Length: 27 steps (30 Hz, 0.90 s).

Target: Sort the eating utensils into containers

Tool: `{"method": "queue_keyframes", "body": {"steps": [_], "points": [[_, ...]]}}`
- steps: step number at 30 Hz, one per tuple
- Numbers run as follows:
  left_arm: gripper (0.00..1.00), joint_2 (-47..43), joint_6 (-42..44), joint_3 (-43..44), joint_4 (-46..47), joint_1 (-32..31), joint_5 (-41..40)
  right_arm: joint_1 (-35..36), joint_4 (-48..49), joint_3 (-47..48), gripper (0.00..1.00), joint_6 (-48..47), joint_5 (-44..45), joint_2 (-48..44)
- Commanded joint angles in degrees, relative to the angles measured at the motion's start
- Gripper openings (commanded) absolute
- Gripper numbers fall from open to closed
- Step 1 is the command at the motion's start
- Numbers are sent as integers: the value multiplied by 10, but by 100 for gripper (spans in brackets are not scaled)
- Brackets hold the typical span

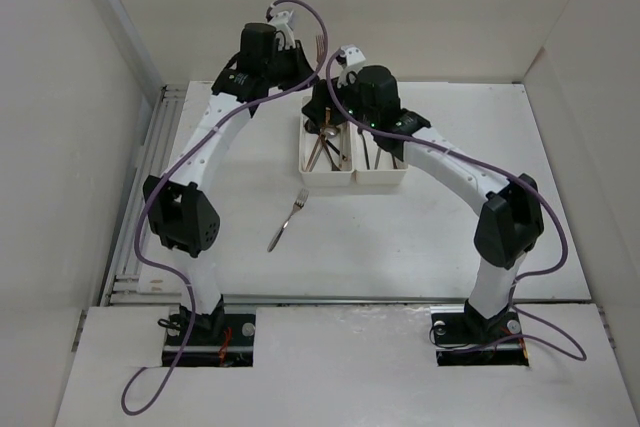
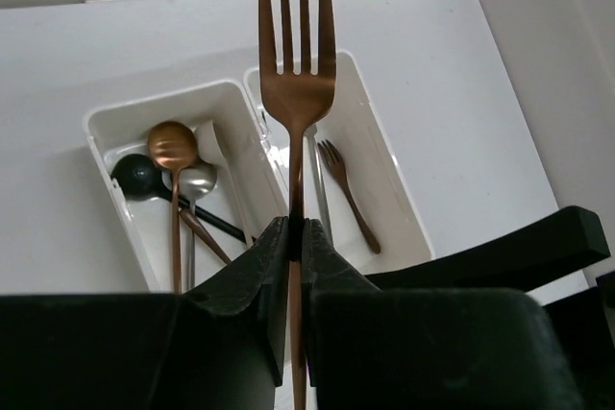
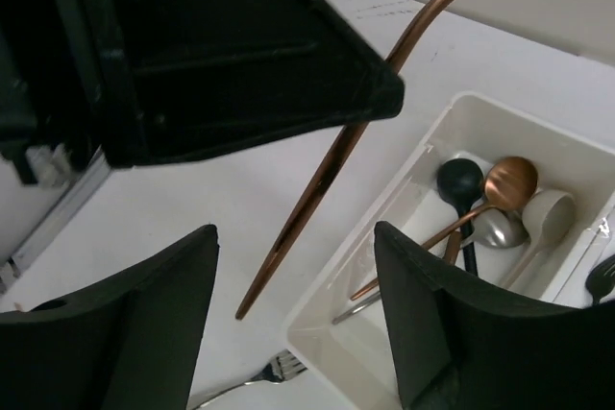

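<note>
My left gripper (image 2: 296, 228) is shut on the handle of a copper fork (image 2: 296, 74), which it holds upright above the two joined white bins, tines up. From above, the left gripper (image 1: 290, 55) hangs at the bins' far end. The left bin (image 2: 96, 132) holds a copper spoon (image 2: 173, 146), a black spoon (image 2: 139, 178) and a silver spoon (image 2: 197, 181). In the right bin (image 2: 384, 141) lies a small copper fork (image 2: 346, 189). My right gripper (image 3: 294, 228) is open over the left bin's edge, with the copper fork's handle (image 3: 317, 180) hanging between its fingers, untouched.
A silver fork (image 1: 288, 219) lies on the white table in front of the bins, its tines showing in the right wrist view (image 3: 264, 378). White walls enclose the table on three sides. Both arms crowd together above the bins (image 1: 305, 162).
</note>
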Motion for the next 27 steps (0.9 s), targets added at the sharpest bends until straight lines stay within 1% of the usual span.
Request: {"method": "queue_keyframes", "body": {"steps": [1, 2, 5, 6, 8, 9, 11, 12, 13, 14, 15, 16, 17, 18, 19, 20, 21, 22, 23, 24, 26, 27], "points": [[0, -27, -12, 8, 11, -11, 11, -5, 62, 0, 69, 37, 7, -11], [0, -27, -12, 8, 11, -11, 23, -12, 62, 6, 59, 37, -3, 0], [0, -27, -35, 8, 11, -16, 35, -19, 62, 19, 45, 54, -38, 30], [0, -27, -43, 8, 11, -16, 35, -24, 62, 19, 29, 61, -38, 30], [0, -27, -43, 8, 16, -21, 41, -24, 76, 12, 12, 74, -38, 30], [0, -27, -43, 8, 16, -21, 41, -30, 84, 0, 0, 80, -31, 30], [0, -27, -37, -7, 16, -21, 56, -35, 97, -10, 0, 80, -24, 12], [9, -27, -27, -13, 23, -21, 78, -35, 97, -16, 0, 80, -12, 5], [39, -27, -16, -14, 23, -21, 86, -41, 97, -29, 0, 80, -3, -2], [68, -27, 20, -14, 5, -21, 86, -51, 97, -37, 0, 80, 7, -20], [100, -27, 45, -14, -7, -21, 86, -59, 97, -48, 0, 85, 17, -31], [100, -27, 72, -2, -26, -21, 64, -82, 97, -61, 0, 85, 30, -40], [100, -27, 105, 7, -46, -21, 49, -95, 71, -85, 0, 85, 36, -50], [100, -27, 175, 14, -86, -21, 34, -109, 48, -90, 0, 79, 43, -57], [100, -36, 209, 14, -101, -21, -13, -120, 21, -90, 0, 71, 63, -64], [100, -45, 241, 2, -110, -21, -38, -129, -37, -90, 0, 60, 76, -64], [100, -75, 268, -50, -110, -21, -66, -135, -63, -90, 0, 45, 89, -64], [100, -94, 317, -88, -110, -21, -88, -135, -85, -90, 0, 22, 104, -57], [100, -113, 339, -128, -102, -21, -116, -129, -119, -90, 0, 14, 122, -52], [100, -148, 355, -210, -97, -21, -124, -129, -133, -90, 0, 14, 122, -37], [95, -174, 376, -283, -103, -21, -132, -122, -157, -85, 0, 8, 127, -19], [87, -184, 382, -315, -108, -21, -132, -122, -175, -85, 0, 8, 132, -10]]}}
